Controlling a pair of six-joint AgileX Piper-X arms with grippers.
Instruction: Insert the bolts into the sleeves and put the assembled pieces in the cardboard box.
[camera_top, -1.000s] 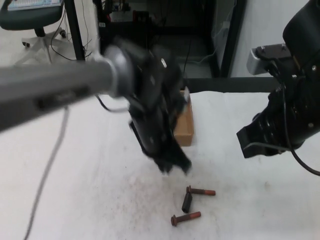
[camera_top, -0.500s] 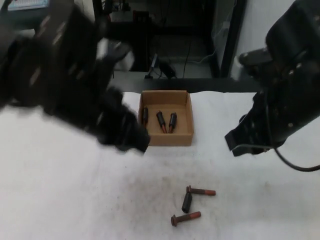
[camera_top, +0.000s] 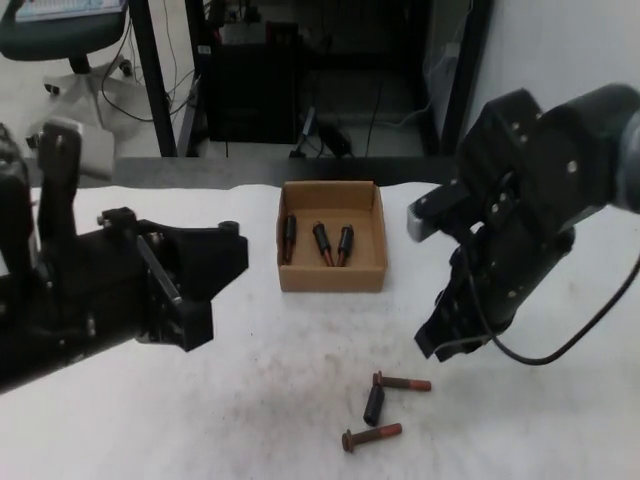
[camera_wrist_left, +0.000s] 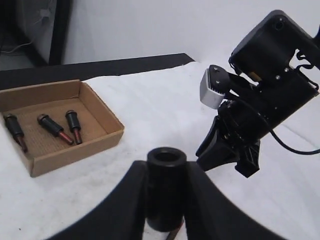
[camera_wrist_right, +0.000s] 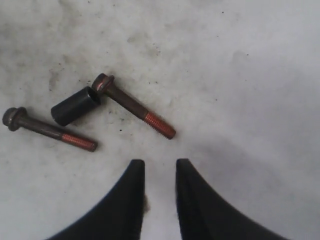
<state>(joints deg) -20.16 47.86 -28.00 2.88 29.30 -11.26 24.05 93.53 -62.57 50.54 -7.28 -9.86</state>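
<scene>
A second ago the left arm (camera_top: 90, 300) reached out across the middle of the desk (camera_top: 250, 420) and hid the cardboard box (camera_top: 332, 276). Now it has pulled back and lies low over the left side of the desk, pointing to the right. The right arm (camera_top: 530, 190) has come lower and closer to the loose parts.

The left pincer (camera_wrist_left: 167, 172) is closed on a black sleeve (camera_wrist_left: 166, 195). The sleeve's long side runs upright, across the fingers, and its open round end points up.

The box sits in the middle of the desk by the back edge. Three finished pieces (camera_top: 322, 243) lie in it side by side. Each one runs from back to front, dark end to the back and red tip to the front.

Near the front edge, right of the middle, one bolt (camera_top: 403, 382) lies left to right with its head on the left. The other bolt (camera_top: 371, 436) lies nearer the front edge, also head to the left. A loose sleeve (camera_top: 374, 404) lies between them, and its open end is right by the first bolt's head.

The right arm bends down. The right pincer (camera_wrist_right: 159, 165) points at the desk just to the right of these parts, open a little, holding nothing.
</scene>
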